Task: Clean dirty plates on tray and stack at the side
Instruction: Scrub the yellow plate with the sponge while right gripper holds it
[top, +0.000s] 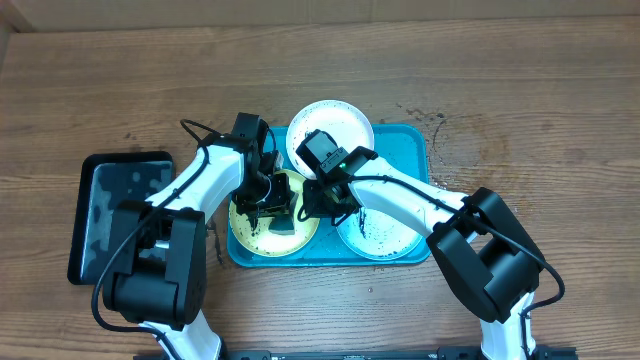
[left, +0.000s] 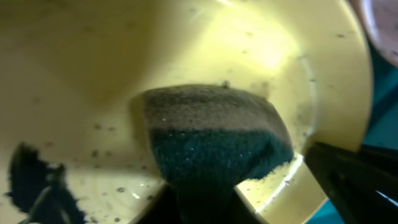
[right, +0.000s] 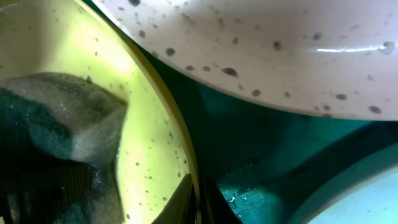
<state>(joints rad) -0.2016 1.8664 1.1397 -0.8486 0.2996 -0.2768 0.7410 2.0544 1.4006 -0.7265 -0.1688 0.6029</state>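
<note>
1. Left arm (top: 205, 178): glossy white rounded shells joined by black joint housings, with a boxy black base block (top: 160, 270) far behind the fingers.
2. Right arm (top: 405, 198): the same white shells and black joints, with a large black base block (top: 490, 255).
3. A thin black cable (top: 188, 126) loops behind the left fingers.
4. A black wrist box (top: 322, 150) just behind the right fingers (left: 354, 180) carries a small green mark.
5. The right fingers are matte black.

Three smeared plates (top: 331, 122) lie on turquoise tray (top: 406, 146).
</note>
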